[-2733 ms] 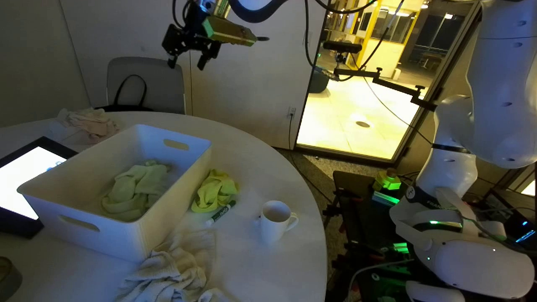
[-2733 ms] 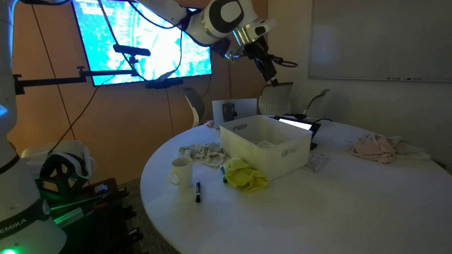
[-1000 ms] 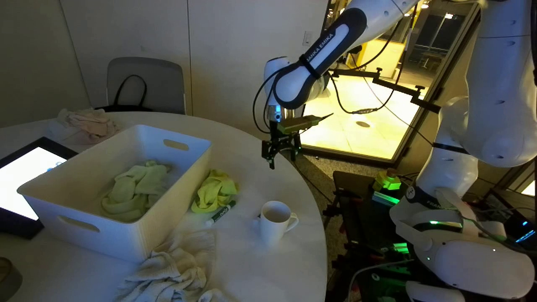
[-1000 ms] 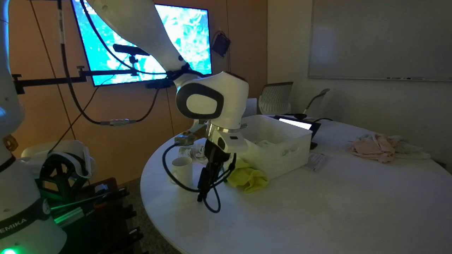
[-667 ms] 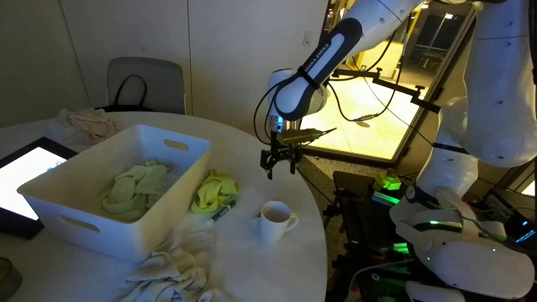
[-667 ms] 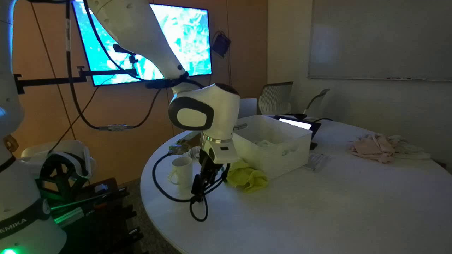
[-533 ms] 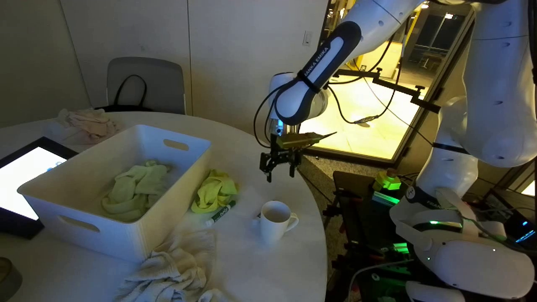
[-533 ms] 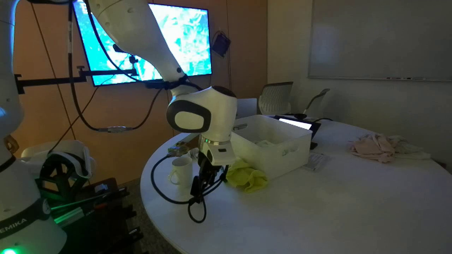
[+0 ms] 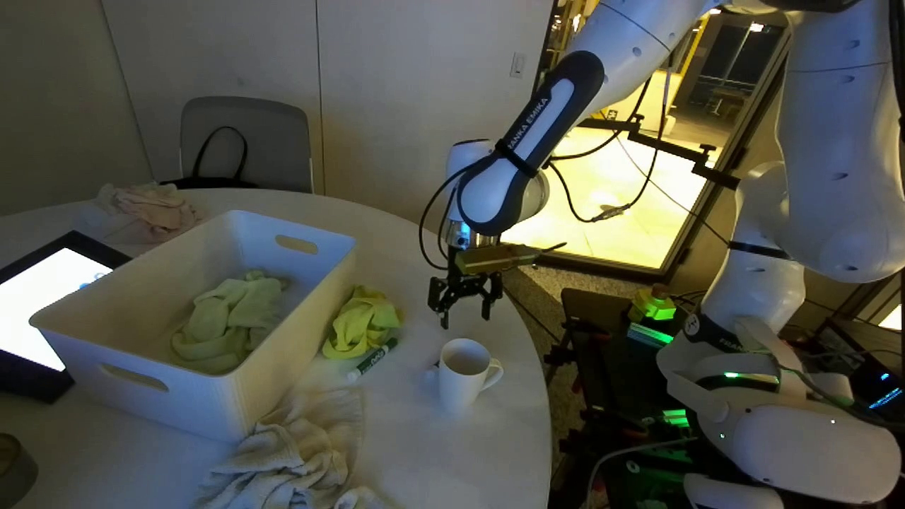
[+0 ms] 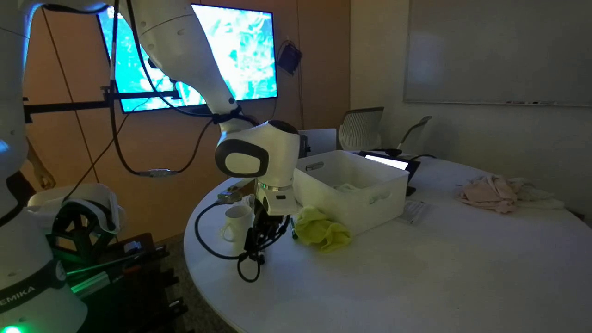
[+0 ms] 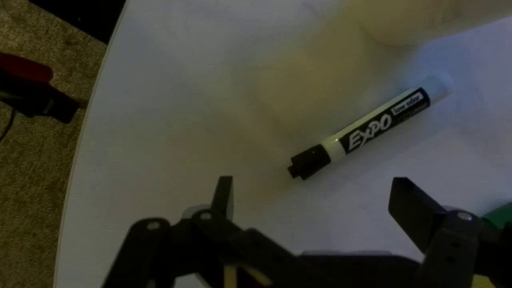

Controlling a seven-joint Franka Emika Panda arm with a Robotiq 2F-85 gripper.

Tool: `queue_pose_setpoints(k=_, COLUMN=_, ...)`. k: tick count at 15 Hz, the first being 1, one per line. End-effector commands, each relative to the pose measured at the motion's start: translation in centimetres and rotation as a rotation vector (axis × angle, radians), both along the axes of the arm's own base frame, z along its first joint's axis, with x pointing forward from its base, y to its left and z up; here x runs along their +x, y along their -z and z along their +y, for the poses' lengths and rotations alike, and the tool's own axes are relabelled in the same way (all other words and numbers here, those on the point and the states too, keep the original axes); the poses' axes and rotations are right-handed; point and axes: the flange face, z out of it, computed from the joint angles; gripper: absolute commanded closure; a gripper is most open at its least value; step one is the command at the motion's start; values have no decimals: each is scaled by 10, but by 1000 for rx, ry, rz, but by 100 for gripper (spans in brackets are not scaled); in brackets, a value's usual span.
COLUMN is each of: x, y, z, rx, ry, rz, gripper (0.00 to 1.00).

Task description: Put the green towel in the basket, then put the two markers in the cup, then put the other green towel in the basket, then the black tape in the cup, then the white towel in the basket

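1. Black marker (image 11: 362, 126), flat on the table (image 9: 438, 459), just beside the cup (image 9: 459, 389). Change: the gripper (image 11: 312, 196) has swung over from high on the side of the basket (image 9: 201, 401) and come down near this marker; fingers wide apart, nothing between them. Bearing on task (judgement): first green towel (image 9: 237, 311) lies in the basket, that step looks done; marker step opening, grasp not yet made.
Appearance: pale barrel, black label lettered "EXPO" and "low odor" in white, black cap with stubby tip. In the wrist view, cap toward 8 o'clock, plain end toward 2, blurred by glare.
2. Cup: white, upright, handled; at 1 o'clock from item 1, same view.

Bearings from cup, in an exterior view:
3. Green marker (image 9: 371, 362): 9 o'clock.
4. Second green towel (image 9: 362, 322): crumpled, 10 o'clock, outside basket; contact unclear.
5. Basket: farther, between 9 and 10.
6. White towel (image 9: 300, 452): rumpled, 8 o'clock.
7. Dark tumbler (image 9: 21, 474), probable: upright, cut off by the edge, between 8 and 9.
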Motion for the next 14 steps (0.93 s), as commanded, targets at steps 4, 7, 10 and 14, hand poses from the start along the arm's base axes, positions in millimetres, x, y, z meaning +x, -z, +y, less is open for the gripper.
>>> queue_pose_setpoints(k=4, x=1, y=10, z=41, rx=6, ry=103, rz=-24, gripper=0)
queue_pose_setpoints(k=7, x=-2, y=13, z=47, rx=3, ry=135, rz=-12, gripper=0)
queue_pose_setpoints(k=10, x=-7, y=16, z=49, rx=0, ry=165, rz=11, gripper=0)
queue_pose_setpoints(k=14, x=-12, y=19, z=60, rx=-3, ry=179, rz=30, gripper=0)
